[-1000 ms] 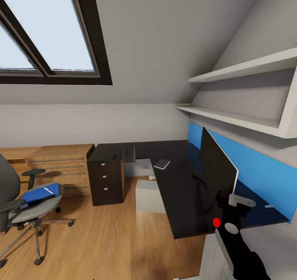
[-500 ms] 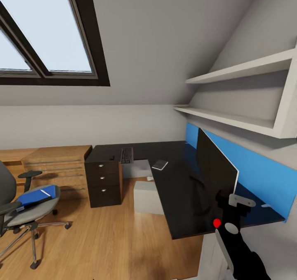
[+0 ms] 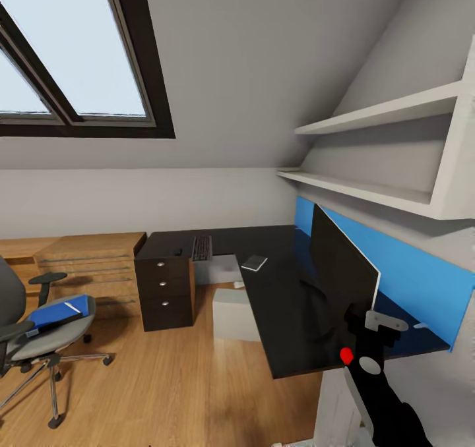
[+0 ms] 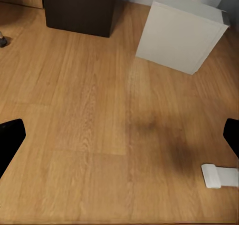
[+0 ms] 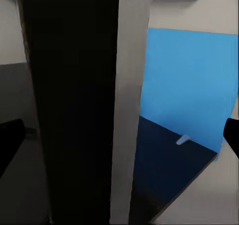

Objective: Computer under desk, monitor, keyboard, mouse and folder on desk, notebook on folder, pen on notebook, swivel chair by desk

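Note:
The black desk carries the keyboard, the mouse and the notebook. On its right wing stands the monitor, seen edge-on, and the grey computer is under the desk. The blue folder lies on the swivel chair at the left. My right gripper is open at the monitor's near lower corner, with the monitor's edge between its fingers. My left gripper hangs open over the floor. I cannot make out the pen.
A light wooden cabinet stands left of the desk's drawers. White shelves jut out above the monitor under the sloped ceiling. Bare wooden floor lies between chair and desk. The white foot of the desk's leg sits on the floor.
The whole picture has slid a little left, so the camera has moved. The monitor's near corner has stayed at my right gripper while the desk edge drifted left.

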Tool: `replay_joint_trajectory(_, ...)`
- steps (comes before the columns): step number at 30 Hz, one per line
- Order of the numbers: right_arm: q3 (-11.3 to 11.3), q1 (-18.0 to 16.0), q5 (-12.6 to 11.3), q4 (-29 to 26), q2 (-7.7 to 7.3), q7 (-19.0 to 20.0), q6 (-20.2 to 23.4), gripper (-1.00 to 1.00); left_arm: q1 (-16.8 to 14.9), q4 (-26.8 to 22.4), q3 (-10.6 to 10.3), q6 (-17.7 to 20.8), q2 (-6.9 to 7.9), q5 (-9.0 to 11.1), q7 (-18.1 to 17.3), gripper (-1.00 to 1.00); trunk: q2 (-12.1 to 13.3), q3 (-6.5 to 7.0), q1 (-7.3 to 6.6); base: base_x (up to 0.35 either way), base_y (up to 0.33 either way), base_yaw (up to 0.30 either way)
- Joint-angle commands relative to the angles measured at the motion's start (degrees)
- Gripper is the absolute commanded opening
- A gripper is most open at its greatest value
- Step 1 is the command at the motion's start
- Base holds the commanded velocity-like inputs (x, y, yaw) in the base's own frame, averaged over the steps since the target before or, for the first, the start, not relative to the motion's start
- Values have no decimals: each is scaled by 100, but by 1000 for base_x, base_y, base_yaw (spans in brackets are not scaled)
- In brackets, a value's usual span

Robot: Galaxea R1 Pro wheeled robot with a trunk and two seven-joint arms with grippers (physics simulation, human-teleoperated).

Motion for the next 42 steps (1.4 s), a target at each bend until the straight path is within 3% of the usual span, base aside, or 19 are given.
replay_joint_trajectory(1, -2, -5, 37, 5, 0, -21, -1, 100, -5, 4, 17, -4, -1, 59, -58, 100, -7, -9, -2, -229, -98, -1)
replay_joint_trajectory(12, 0, -5, 33, 8, 2, -21, -1, 100, -5, 4, 17, -4, 7, 61, -58, 100, -7, -9, -2, -219, -117, 0)
replay_joint_trajectory(42, 15, -5, 15, 106, 26, -2, -1, 100, -5, 4, 24, -4, 7, 66, -52, 100, -7, -9, -2, -7, -3, 0)
